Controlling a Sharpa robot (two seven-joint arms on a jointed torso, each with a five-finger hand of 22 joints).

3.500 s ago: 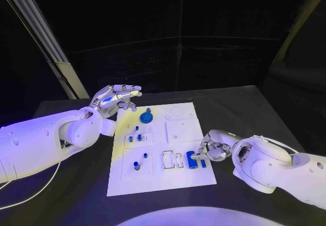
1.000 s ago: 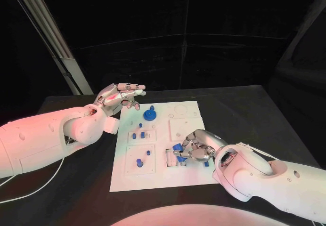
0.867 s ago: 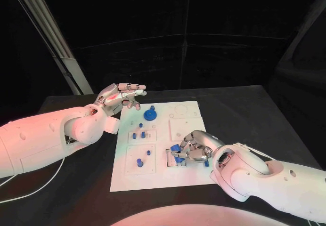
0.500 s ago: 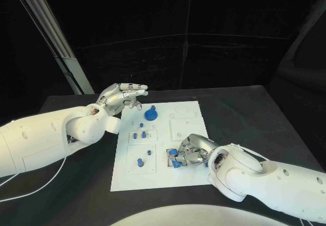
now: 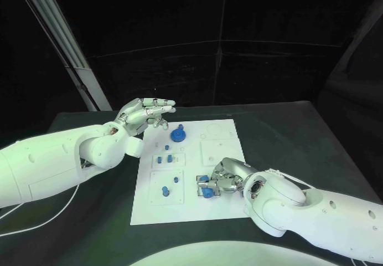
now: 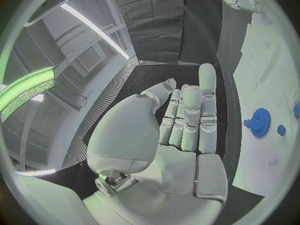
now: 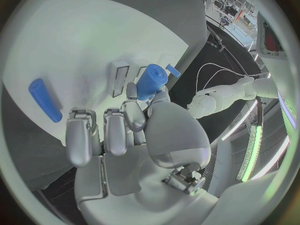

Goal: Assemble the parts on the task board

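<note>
The white task board (image 5: 220,149) lies in the middle of the black table. My right hand (image 5: 227,178) is low over its near part and pinches a blue cylinder part (image 5: 207,192) between thumb and a finger. In the right wrist view the cylinder (image 7: 150,82) hangs beside narrow rectangular slots (image 7: 119,79) in the board (image 7: 81,45), in front of that hand (image 7: 125,135). A blue bar (image 7: 45,100) lies flat nearby. My left hand (image 5: 146,113) is raised beyond the board's far left corner, fingers apart, holding nothing; it is the left hand (image 6: 181,120) in its wrist view.
A blue gear (image 5: 177,134) stands at the board's far end, the same gear (image 6: 257,120) the left wrist view shows. Small blue pegs (image 5: 164,159) and another peg (image 5: 165,191) stand in the left column. A pale slanted post (image 5: 68,55) rises behind the table's left corner.
My right hand has moved from the board's right edge leftwards to the slots, carrying the blue cylinder. The left hand has hardly moved.
</note>
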